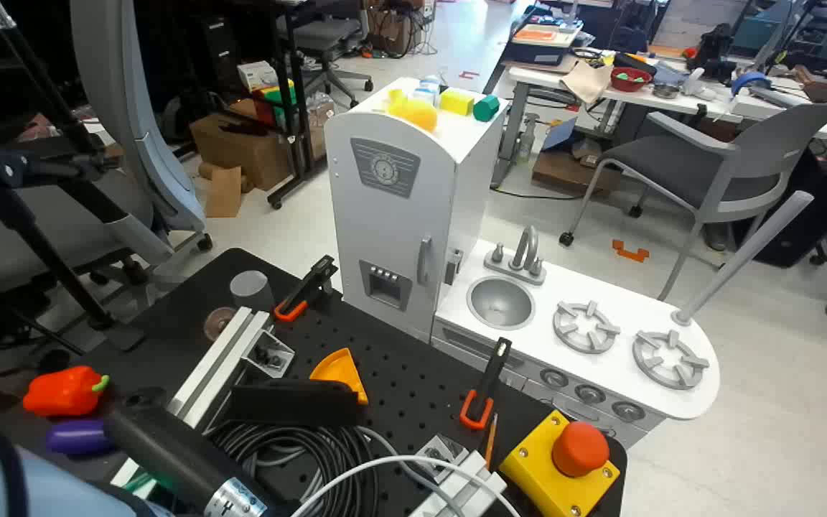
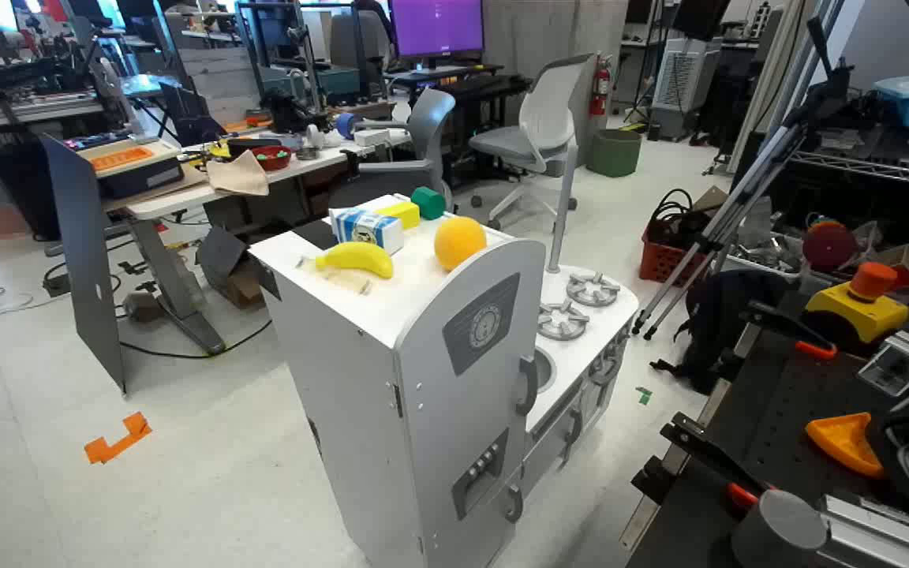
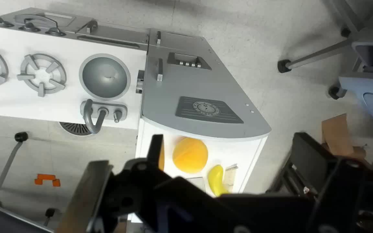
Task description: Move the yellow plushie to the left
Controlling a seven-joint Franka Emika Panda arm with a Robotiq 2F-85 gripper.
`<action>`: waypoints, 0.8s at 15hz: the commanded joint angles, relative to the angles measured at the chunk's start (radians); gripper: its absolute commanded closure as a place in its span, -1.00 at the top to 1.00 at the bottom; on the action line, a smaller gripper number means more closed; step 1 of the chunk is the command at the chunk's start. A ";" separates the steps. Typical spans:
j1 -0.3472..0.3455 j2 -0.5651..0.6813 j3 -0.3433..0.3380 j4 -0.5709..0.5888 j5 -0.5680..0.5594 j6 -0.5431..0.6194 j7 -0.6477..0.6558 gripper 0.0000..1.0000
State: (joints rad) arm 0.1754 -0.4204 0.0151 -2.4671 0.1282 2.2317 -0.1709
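Note:
The yellow plushie (image 1: 417, 113) is a rounded orange-yellow lump resting on the white top of the toy fridge (image 2: 415, 300). It shows in both exterior views (image 2: 459, 243), near the curved front edge. In the wrist view the plushie (image 3: 190, 155) lies between the finger lines, nearer the left finger, with its whole outline visible. My gripper (image 3: 228, 136) is open, with its black fingers wide apart and nothing between them in grasp. How far it is above the plushie I cannot tell. The fingers show only at the top edge of the second exterior view.
A yellow banana (image 2: 356, 259), a blue-white carton (image 2: 368, 229), a yellow block (image 2: 402, 214) and a green block (image 2: 428, 203) share the fridge top. The lower counter has a sink (image 3: 105, 76) and faucet. A black pegboard table (image 1: 399, 388) bears clamps and a red-button box (image 1: 561, 467).

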 commanded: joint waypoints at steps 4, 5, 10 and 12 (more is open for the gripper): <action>-0.010 0.000 0.010 0.003 0.005 -0.003 -0.003 1.00; -0.010 0.000 0.010 0.003 0.005 -0.003 -0.003 1.00; -0.010 0.000 0.010 0.003 0.005 -0.003 -0.003 1.00; -0.006 0.057 0.006 0.049 0.016 -0.005 -0.007 1.00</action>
State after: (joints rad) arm 0.1753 -0.4199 0.0151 -2.4670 0.1282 2.2317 -0.1706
